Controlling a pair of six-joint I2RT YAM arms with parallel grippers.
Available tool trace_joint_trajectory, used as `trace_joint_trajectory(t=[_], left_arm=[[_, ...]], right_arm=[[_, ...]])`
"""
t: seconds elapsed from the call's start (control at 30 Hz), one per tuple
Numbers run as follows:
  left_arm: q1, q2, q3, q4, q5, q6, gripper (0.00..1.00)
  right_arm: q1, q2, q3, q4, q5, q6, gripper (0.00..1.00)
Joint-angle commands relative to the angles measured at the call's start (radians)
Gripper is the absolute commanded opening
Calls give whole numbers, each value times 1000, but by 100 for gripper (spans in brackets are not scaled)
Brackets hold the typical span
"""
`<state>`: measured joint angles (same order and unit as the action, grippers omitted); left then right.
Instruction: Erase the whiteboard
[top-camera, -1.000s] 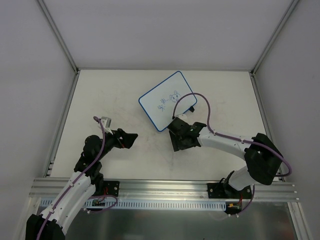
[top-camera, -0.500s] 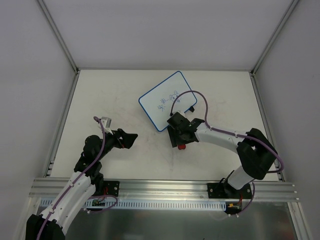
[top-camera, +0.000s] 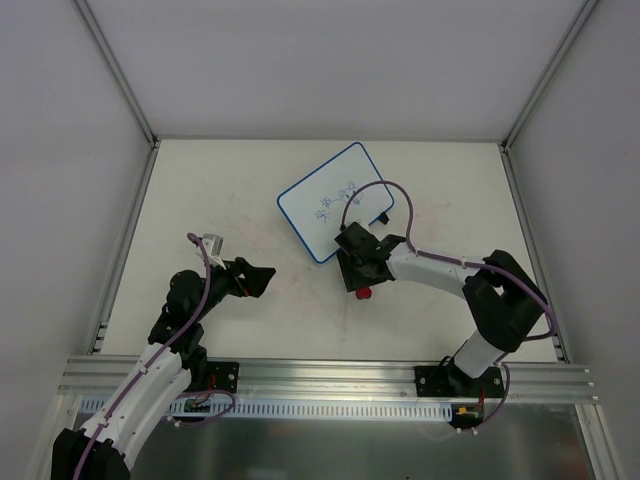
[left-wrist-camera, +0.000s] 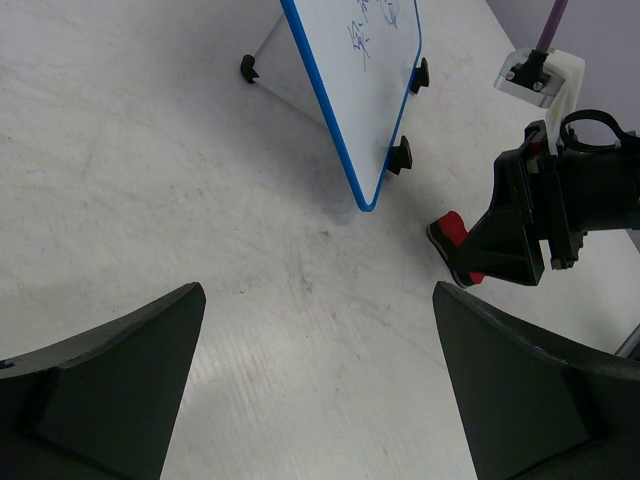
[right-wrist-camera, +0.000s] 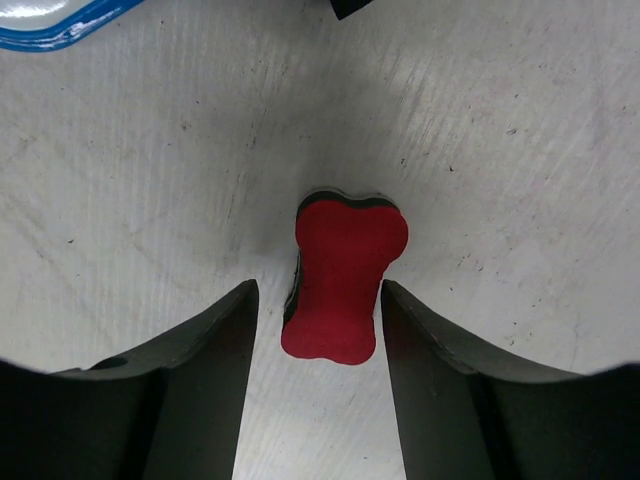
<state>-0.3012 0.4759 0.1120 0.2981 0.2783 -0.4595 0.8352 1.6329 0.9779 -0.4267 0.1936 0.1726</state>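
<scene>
presently on view, item by item. small rectangular white whiteboard (top-camera: 333, 200) with a thin blue rim and black feet: propped at a slant on the pale scuffed table top (top-camera: 200, 200), towards the far middle, turned diagonally, dark marker doodles on its face. small red bone-shaped eraser (right-wrist-camera: 343, 275) with a dark underside: lying flat on the table top, near the whiteboard's near corner and apart from it. right gripper (right-wrist-camera: 318, 310): lowered over the eraser, black fingers apart, one on each side (a strip of table top shows beside one finger; contact on the other side cannot be told). left gripper (left-wrist-camera: 320, 300): jaws spread wide, above the table top, well left of the whiteboard.
</scene>
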Motion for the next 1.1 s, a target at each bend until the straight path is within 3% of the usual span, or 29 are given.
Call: trace_joint_trajectory(t=[0.0,0.23,0.47,0.53,0.67,0.83,0.97,1.07], left_arm=[[-3,-2,38,24,-1,21,99],[-3,0,40,24,2,21,99],[-3,6,41,26,4,21,99],[-3,4,40,26,2,22,99],[-3,6,41,27,4,22,99],[-3,6,40,27,2,24,99],[-1,0,41,29,-5,16,99],[-3,9,52,47,-2,-25,99]], right_arm=[[-5,8,4,35,-5,-13,54],[-16,10,-11,55,-7,-16,45],[-25,5,-24,54,-8,-21,45],[-25,5,-30,60,-13,-25,39],[-27,10,-33,60,-14,-31,37],[-27,2,-38,60,0,-36,25],[-25,-67,-38,59,-13,-57,24],[-25,-133,-24,52,-3,-99,10]])
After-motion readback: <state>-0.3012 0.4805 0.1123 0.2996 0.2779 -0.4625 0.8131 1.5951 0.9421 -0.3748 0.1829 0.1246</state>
